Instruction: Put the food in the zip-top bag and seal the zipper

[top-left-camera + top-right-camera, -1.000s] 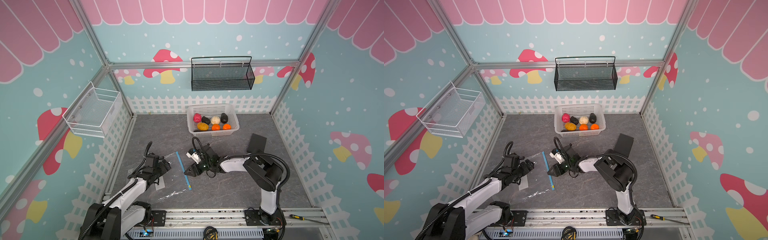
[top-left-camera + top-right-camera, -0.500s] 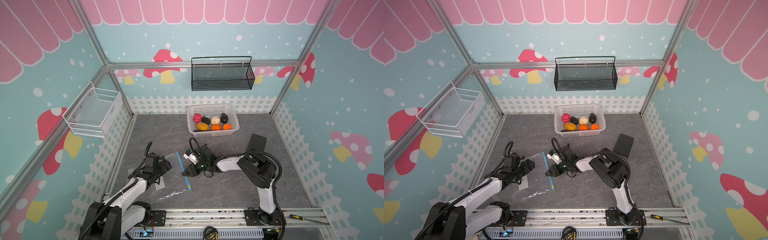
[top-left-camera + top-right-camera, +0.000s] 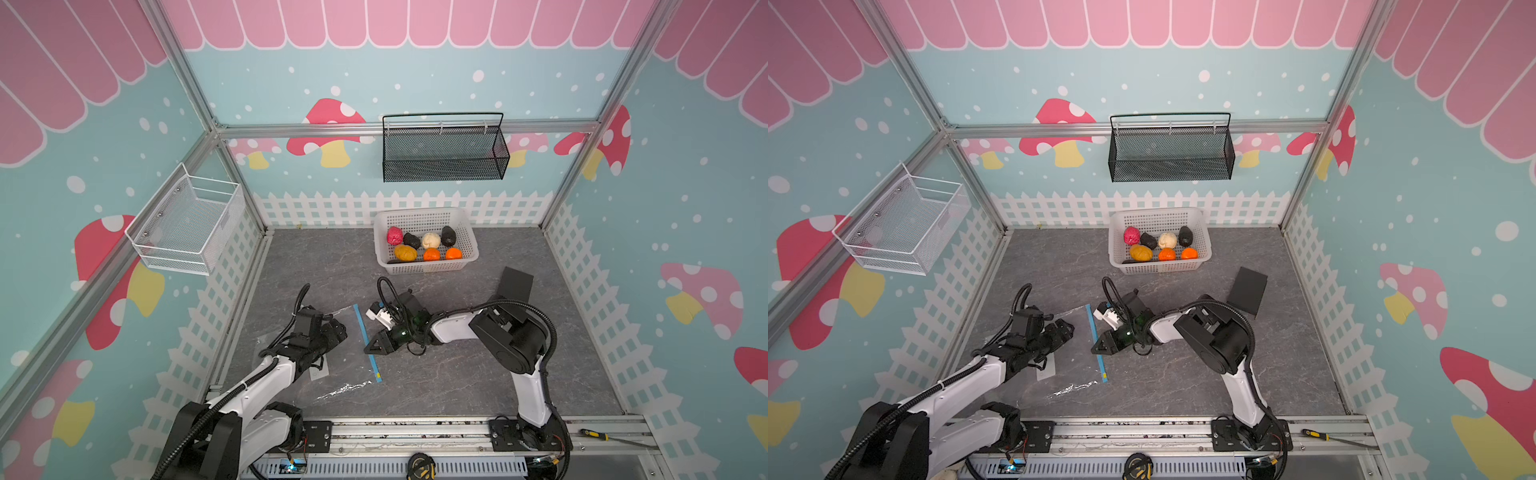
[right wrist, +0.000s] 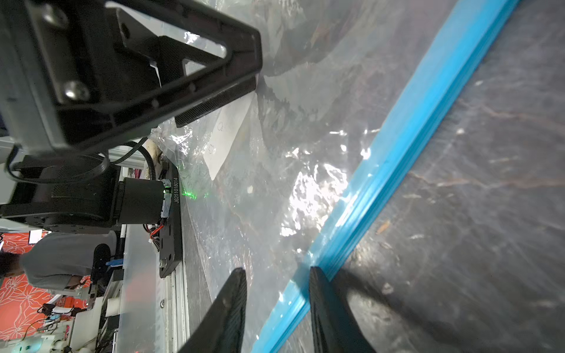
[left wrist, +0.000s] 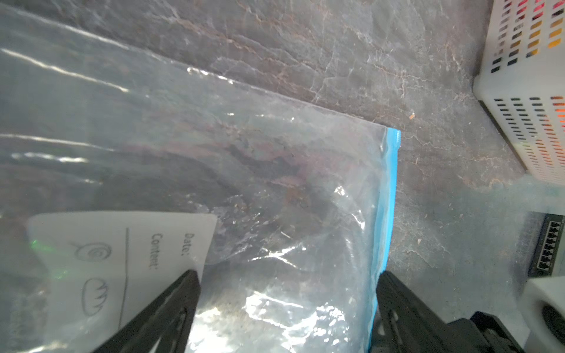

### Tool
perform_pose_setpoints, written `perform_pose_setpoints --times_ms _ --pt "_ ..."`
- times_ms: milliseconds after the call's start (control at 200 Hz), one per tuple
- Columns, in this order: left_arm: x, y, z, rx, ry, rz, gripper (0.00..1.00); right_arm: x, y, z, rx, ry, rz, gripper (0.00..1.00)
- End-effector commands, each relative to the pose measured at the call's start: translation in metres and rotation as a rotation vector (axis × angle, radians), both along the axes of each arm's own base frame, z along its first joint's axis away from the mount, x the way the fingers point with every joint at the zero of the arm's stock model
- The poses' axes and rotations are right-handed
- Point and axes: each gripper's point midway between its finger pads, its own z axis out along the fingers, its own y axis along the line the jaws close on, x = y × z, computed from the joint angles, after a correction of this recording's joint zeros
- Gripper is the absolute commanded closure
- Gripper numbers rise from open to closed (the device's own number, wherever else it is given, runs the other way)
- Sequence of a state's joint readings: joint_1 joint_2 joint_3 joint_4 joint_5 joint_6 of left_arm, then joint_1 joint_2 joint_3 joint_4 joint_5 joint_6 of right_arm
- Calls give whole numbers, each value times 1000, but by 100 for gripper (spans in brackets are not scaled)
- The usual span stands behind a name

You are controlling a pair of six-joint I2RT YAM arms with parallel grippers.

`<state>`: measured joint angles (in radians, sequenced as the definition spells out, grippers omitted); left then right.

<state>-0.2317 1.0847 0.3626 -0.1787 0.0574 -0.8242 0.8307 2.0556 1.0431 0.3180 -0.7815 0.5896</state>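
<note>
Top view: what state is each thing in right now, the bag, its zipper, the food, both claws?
zip-top bag: lying flat, empty
zipper: sealed or not, cannot tell
food: all in the white basket
left gripper: open wide over the bag
right gripper: open, jaws astride the zipper

Clear zip-top bag, light-blue zipper, white label — grey veined tabletop — pink, cream, orange, black food
</note>
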Motion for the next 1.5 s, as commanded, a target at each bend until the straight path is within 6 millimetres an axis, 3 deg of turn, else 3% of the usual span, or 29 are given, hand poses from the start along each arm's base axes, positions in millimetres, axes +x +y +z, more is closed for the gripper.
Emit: perform_pose_setpoints --times_ms 0,290,480,1021,1491 --pt "-17 2 -18 -4 72 17 9 -1 -1 0 -12 19 -13 60" --pt "-23 3 -23 -6 76 27 9 8 -7 9 -33 -25 -64 49" --pt "-24 3 -26 -9 79 33 9 11 -10 4 -62 -29 -77 46" --pt "-22 -1 -28 -16 77 27 9 -5 10 8 3 -3 29 68" --pt "-22 -3 -26 -16 71 27 9 2 3 -9 -76 38 -15 70"
